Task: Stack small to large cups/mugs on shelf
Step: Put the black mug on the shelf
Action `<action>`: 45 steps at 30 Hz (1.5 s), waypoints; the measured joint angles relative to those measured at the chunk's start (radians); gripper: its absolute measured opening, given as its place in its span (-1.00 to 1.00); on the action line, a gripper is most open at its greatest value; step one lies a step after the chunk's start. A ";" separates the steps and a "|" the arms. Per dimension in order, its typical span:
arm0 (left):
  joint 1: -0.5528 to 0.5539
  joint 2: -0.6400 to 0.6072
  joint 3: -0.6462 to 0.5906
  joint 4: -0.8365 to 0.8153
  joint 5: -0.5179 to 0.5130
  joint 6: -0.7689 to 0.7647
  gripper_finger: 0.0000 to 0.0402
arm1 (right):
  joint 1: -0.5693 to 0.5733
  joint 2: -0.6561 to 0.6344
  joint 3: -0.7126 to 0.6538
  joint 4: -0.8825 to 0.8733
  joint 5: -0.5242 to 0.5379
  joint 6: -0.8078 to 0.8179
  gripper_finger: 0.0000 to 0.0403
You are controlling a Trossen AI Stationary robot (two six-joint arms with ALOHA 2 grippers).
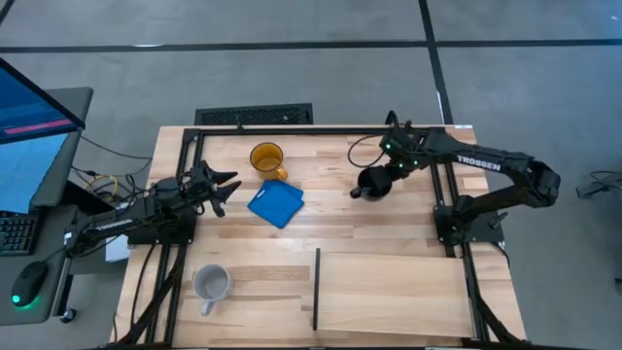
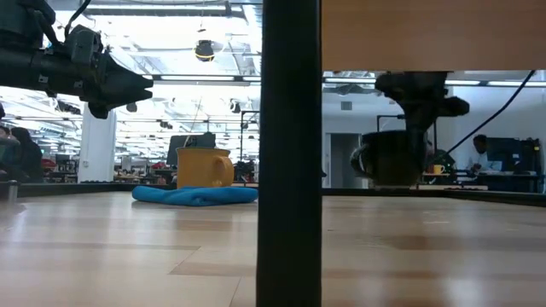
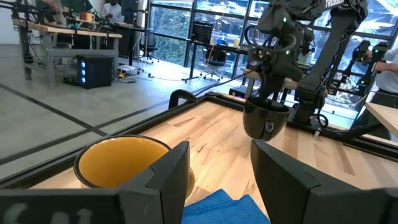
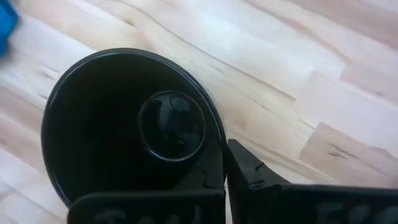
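Observation:
The glossy black mug (image 1: 372, 183) hangs off the table at the far right, with my right gripper (image 4: 224, 167) shut on it from above. The amber-yellow mug (image 1: 267, 158) stands upright on the far middle of the table, beside the flat blue square (image 1: 276, 204). Near the front left, the pale grey mug (image 1: 210, 283) stands upright. The shelf panel (image 1: 398, 292) lies at the front right, to the right of its black divider strip (image 1: 317, 289). My left gripper (image 1: 222, 187) hovers open at the left, level, pointing at the yellow mug (image 3: 121, 163). My right gripper pinches the black mug's wall at the rim (image 4: 219, 149), one finger inside the mug and one finger (image 4: 255, 177) outside. The fingers come from above, pointing steeply down. The mug (image 2: 392, 158) hangs below them, roughly upright, mouth up, clear of the table.
A black frame rail (image 1: 292, 129) runs along the table's far edge and down both sides. A black mesh grille (image 1: 255, 116) lies beyond the far edge. Bare wood lies between the blue square and the shelf panel.

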 joint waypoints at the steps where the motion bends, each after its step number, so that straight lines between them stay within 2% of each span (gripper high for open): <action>1: 0.000 0.000 0.000 0.000 0.000 0.000 -0.19 | 0.000 0.000 0.016 -0.013 -0.002 -0.011 -0.96; 11: 0.000 0.000 0.000 0.000 0.000 0.026 -0.19 | 0.020 0.000 0.183 -0.112 -0.061 -0.046 -0.96; 25: 0.000 0.000 0.000 0.000 0.000 0.026 -0.19 | 0.161 -0.002 0.410 -0.364 -0.098 -0.066 -0.96; 36: 0.000 0.000 0.000 0.000 0.000 0.001 -0.19 | 0.406 -0.002 0.636 -0.599 -0.152 -0.063 -0.96; 45: 0.000 0.000 0.000 0.000 0.000 0.000 -0.19 | 0.721 -0.013 0.715 -0.635 -0.156 0.106 -0.96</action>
